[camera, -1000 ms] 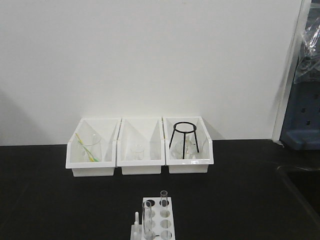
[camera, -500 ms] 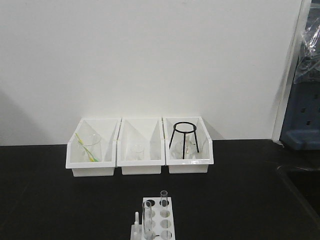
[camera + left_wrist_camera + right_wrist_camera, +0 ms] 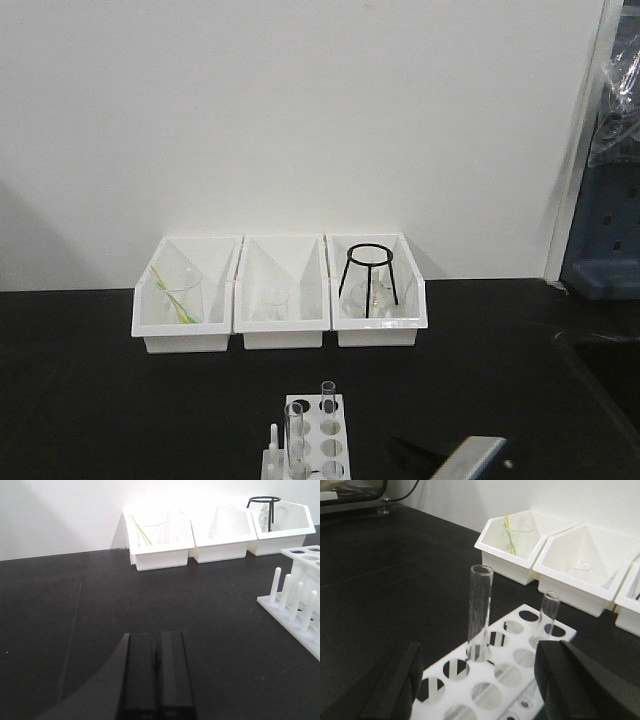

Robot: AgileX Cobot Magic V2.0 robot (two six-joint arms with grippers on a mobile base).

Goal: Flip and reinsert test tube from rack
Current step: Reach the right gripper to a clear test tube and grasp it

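as the right gripper (image 3: 480, 652) moves in low beside the rack (image 3: 512, 677), its jaws stand wide apart and still short of the test tube (image 3: 481, 611), not touching it. the tube is upright in a hole of the rack, open rim up, with a shorter tube (image 3: 549, 614) standing in a hole farther back. the left gripper (image 3: 156, 639) sits low over the bare black table (image 3: 60, 605), jaws pressed together and holding nothing, well apart from the rack. three white bins (image 3: 283, 338) line the wall behind. judged from this, the job is barely begun: the tube is not yet gripped, and the lift, the flip and the reinsertion are all left to do.
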